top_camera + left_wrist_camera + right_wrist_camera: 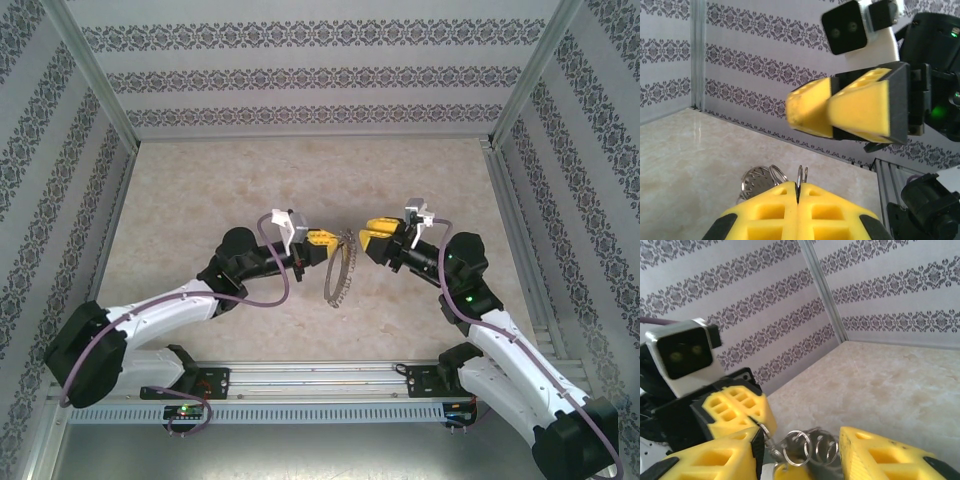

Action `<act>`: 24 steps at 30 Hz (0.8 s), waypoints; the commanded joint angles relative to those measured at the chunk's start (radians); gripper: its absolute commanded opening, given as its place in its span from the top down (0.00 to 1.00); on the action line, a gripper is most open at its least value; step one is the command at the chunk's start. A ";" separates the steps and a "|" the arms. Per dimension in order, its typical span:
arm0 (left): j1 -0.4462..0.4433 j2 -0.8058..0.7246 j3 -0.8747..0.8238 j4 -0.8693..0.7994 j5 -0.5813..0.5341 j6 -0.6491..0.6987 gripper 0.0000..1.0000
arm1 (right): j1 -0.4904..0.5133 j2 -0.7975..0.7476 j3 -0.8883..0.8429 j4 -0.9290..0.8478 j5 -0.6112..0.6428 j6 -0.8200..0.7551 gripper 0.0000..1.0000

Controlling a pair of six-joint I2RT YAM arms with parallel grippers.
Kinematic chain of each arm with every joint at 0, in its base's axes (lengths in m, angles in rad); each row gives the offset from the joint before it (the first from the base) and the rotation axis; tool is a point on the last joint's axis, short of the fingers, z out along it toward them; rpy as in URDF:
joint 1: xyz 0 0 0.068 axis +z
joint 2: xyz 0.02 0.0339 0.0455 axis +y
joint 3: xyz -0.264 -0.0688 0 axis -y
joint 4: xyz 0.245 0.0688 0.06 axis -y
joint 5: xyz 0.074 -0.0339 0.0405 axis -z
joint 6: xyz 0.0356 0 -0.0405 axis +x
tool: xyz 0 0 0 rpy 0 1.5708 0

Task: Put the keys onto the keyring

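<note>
The keyring [341, 268] is a large, thin, dark grey hoop fringed all the way round with many small silvery metal pieces. From the top camera it is seen nearly edge-on, as a narrow curved band hanging down from the tip of the left end effector [326, 240]. Whether its lower end touches the table [200, 180] beneath cannot be told. In the left wrist view the left end effector [797, 192] has its two yellow fingers pressed together, with the thin wire of the keyring [801, 175] pinched in the seam between them. A cluster of small silvery rings sits just to the side of that seam. The right end effector [366, 238] faces the left end effector tip to tip, just across the keyring from it, at about the same height. From the left wrist camera the right end effector [817, 112] is close in front and slightly above. In the right wrist view the right end effector [800, 440] has its yellow fingers standing well apart, and the keyring [801, 449] shows as a few looped silvery rings lying in the gap, gripped by neither finger. The left end effector [757, 420] is just beyond those rings. A small yellow-orange piece [787, 473] sits at the lower edge right under the rings. It may be the head of a key, but it is too cut off to tell.
</note>
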 commanded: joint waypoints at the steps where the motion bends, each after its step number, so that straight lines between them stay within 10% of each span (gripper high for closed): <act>1: 0.055 0.033 -0.020 0.257 0.093 -0.159 1.00 | -0.007 0.014 -0.009 0.108 -0.002 0.054 0.55; 24: 0.102 0.136 0.006 0.424 0.185 -0.316 1.00 | 0.067 0.241 0.045 0.297 -0.152 0.103 0.55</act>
